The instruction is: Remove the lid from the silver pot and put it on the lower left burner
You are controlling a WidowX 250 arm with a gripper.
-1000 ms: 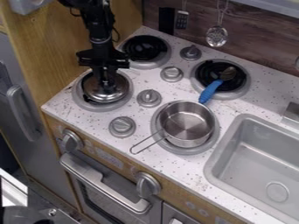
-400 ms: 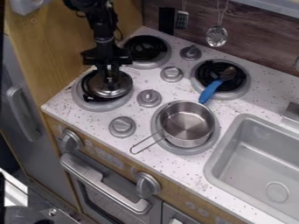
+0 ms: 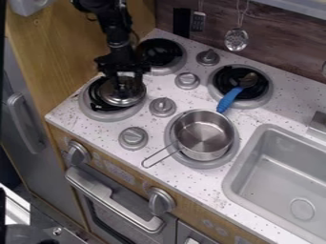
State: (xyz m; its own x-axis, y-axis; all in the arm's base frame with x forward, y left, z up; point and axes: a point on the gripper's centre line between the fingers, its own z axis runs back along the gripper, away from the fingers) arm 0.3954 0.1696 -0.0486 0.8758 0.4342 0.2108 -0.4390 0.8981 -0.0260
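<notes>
In the camera view, the black gripper [image 3: 126, 89] is being held down over the lower left burner [image 3: 94, 112], at the middle of the silver lid [image 3: 113, 100]. How far open the gripper is cannot be told, nor whether the lid is being gripped. The lid is being seen above the lower left burner, nearer its rear right part, while the black grate is being left exposed along the left and front. Whether the burner is being touched by the lid cannot be told.

The silver pot [image 3: 204, 136] is being supported, upright and uncovered, by the lower right burner [image 3: 223, 163]; its wire handle [image 3: 159, 157] is being pointed toward the front left, past the burner's edge. The upper right burner [image 3: 265, 98] is being partly covered by the head of a spoon, whose blue handle [image 3: 229, 100] is being extended toward the pot. The upper left burner [image 3: 157, 51] is being seen behind the gripper.

Between the 4 burners, 4 gray knobs [image 3: 163, 107] are being spread over the speckled table [image 3: 102, 127]. A gray sink [image 3: 280, 167] is being set into it at the right, and a perforated ladle [image 3: 236, 40] is being hung against the wood-patterned wall [image 3: 280, 52].
</notes>
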